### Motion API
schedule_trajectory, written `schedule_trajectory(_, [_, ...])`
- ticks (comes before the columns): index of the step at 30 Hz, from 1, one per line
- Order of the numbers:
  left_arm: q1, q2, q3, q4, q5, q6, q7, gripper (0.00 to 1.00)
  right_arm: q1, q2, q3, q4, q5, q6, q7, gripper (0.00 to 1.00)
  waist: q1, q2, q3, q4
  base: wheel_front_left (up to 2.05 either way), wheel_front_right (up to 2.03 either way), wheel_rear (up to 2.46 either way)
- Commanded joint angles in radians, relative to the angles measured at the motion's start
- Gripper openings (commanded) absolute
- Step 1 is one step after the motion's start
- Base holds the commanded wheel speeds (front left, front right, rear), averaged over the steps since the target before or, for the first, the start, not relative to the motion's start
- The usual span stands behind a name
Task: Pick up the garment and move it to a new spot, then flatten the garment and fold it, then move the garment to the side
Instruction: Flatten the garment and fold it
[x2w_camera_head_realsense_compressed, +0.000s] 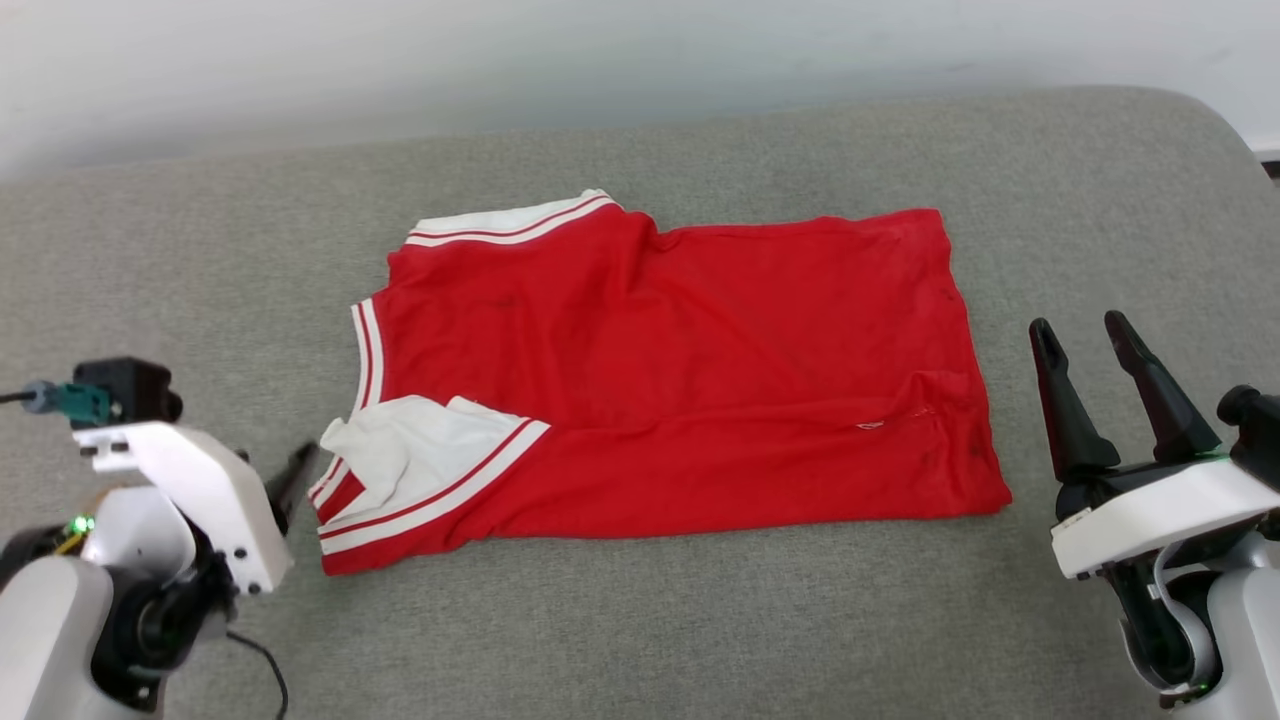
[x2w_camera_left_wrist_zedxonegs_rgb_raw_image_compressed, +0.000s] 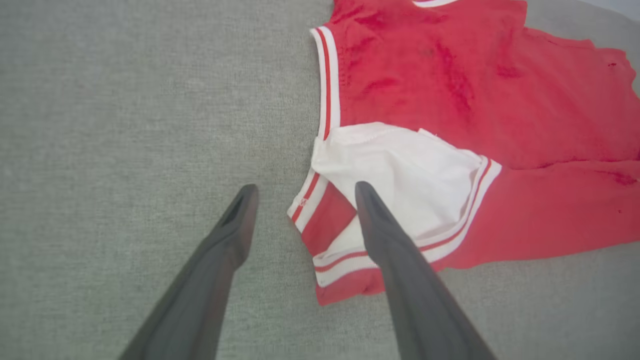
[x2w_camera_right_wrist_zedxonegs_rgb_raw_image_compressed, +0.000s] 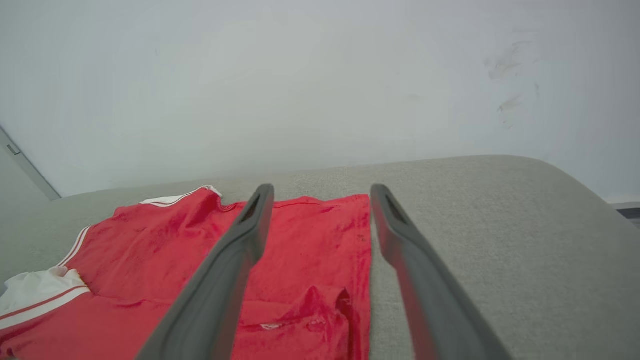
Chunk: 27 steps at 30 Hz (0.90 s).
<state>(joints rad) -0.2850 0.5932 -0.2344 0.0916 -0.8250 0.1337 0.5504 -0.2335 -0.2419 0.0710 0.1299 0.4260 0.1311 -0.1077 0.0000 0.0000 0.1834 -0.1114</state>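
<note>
Near left, the left gripper (x2w_camera_left_wrist_zedxonegs_rgb_raw_image_compressed: 305, 190) has its jaws spread right at the near-left sleeve corner of the garment (x2w_camera_head_realsense_compressed: 680, 380), so it looks like the nearer arm. Right gripper (x2w_camera_head_realsense_compressed: 1080, 328), jaws spread, sits just off the hem. Garment's long axis runs left-right across the grey cushion (x2w_camera_head_realsense_compressed: 640, 630).

- head view: high, looking forward and down over the whole garment (x2w_camera_head_realsense_compressed: 680, 380) on the grey cushion (x2w_camera_head_realsense_compressed: 640, 620).
- left wrist view: close, steeply downward at the white sleeve (x2w_camera_left_wrist_zedxonegs_rgb_raw_image_compressed: 415, 175) end.
- right wrist view: low, nearly level, across the hem end toward the wall (x2w_camera_right_wrist_zedxonegs_rgb_raw_image_compressed: 320, 75).
- all three share the garment.
</note>
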Motion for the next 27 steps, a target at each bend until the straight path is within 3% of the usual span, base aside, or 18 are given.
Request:
schedule_trajectory(1, [0.016,0.001,-0.002,-0.005,-0.007,0.004,0.010,1.00,0.010,0.007,-0.004,-0.008,-0.007,-0.001,0.004,1.00,0.0000,0.0000,0.007,-0.007,0.00,0.00,0.00])
schedule_trajectory(6, [0.077,0.014,-0.008,-0.035,-0.047,0.039,0.097,1.00,0.035,0.044,-0.022,-0.067,-0.023,-0.001,0.035,1.00,0.0000,0.0000,0.041,-0.031,0.00,0.00,0.00])
schedule_trajectory(9, [0.091,-0.007,-0.007,-0.011,-0.068,0.051,0.107,1.00,0.033,0.054,-0.023,-0.087,-0.026,-0.001,0.043,1.00,0.0000,0.0000,0.064,-0.042,0.00,0.00,0.00])
schedule_trajectory(14, [0.074,-0.052,-0.029,0.066,-0.098,0.035,0.119,1.00,0.018,0.051,-0.029,-0.096,-0.017,-0.001,0.052,1.00,0.0000,0.0000,0.090,-0.054,0.00,0.00,0.00])
schedule_trajectory(15, [0.071,-0.064,-0.035,0.078,-0.101,0.029,0.121,0.88,0.017,0.049,-0.031,-0.094,-0.016,-0.001,0.057,1.00,0.0000,0.0000,0.092,-0.056,0.00,0.00,0.00])
schedule_trajectory(16, [0.067,-0.077,-0.038,0.088,-0.108,0.019,0.115,0.37,0.017,0.046,-0.034,-0.096,-0.013,-0.001,0.061,1.00,0.0000,0.0000,0.093,-0.058,0.00,0.00,0.00])
schedule_trajectory(17, [0.064,-0.087,-0.043,0.098,-0.110,0.010,0.109,0.00,0.018,0.045,-0.040,-0.095,-0.009,-0.001,0.066,1.00,0.0000,0.0000,0.094,-0.058,0.00,0.00,0.00])
schedule_trajectory(23, [0.042,-0.098,-0.017,0.122,-0.105,-0.018,0.027,0.00,0.032,0.029,-0.083,-0.076,0.031,-0.001,0.131,1.00,0.0000,0.0000,0.083,-0.051,0.00,0.00,0.00])
schedule_trajectory(27, [0.032,-0.081,0.007,0.074,-0.085,-0.014,-0.023,0.00,0.025,-0.005,-0.113,-0.029,0.093,-0.001,0.264,1.00,0.0000,0.0000,0.075,-0.039,0.00,0.00,0.00])
